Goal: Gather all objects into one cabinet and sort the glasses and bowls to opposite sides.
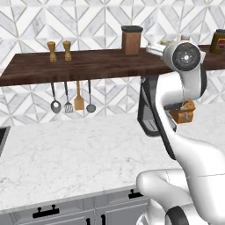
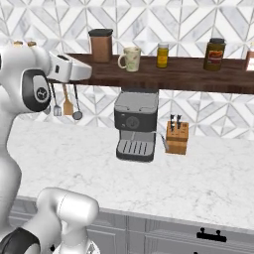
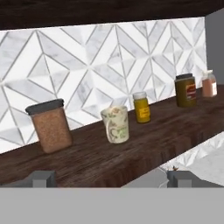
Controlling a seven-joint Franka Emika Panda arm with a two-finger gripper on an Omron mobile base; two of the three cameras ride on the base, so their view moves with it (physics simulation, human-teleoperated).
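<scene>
1. The pincer point(image 3: 112, 179) is open wide and holds nothing; its two grey fingertips point(image 3: 42, 178) stand far apart at the bottom of the hand view, low in front of the wooden shelf point(image 3: 131, 148).
2. In the right base view the white hand is raised at the height of the shelf, near its left end, and points along it.
3. The cream floral cup point(image 2: 130, 58) stands upright on the shelf, near its front edge, with the handle to the left in the right base view. The pincer does not touch it.
4. The brown canister point(image 2: 101, 45) with a dark lid stands just beside the cup, toward the left end of the shelf.
5. On the other side of the cup is a yellow spice jar point(image 2: 162, 55), then, well apart, a dark jar point(image 2: 215, 54) with a label, and a small pale jar point(image 3: 209, 84) near the far end.
6. Two wooden shakers point(image 1: 59, 51) stand near the left end of the shelf, and utensils point(image 1: 73, 100) hang under it.
7. On the marble desk point(image 2: 198, 183), against the back wall under the shelf, is a grey coffee machine point(image 2: 135, 126), with a wooden knife block point(image 2: 177, 137) just beside it.
</scene>
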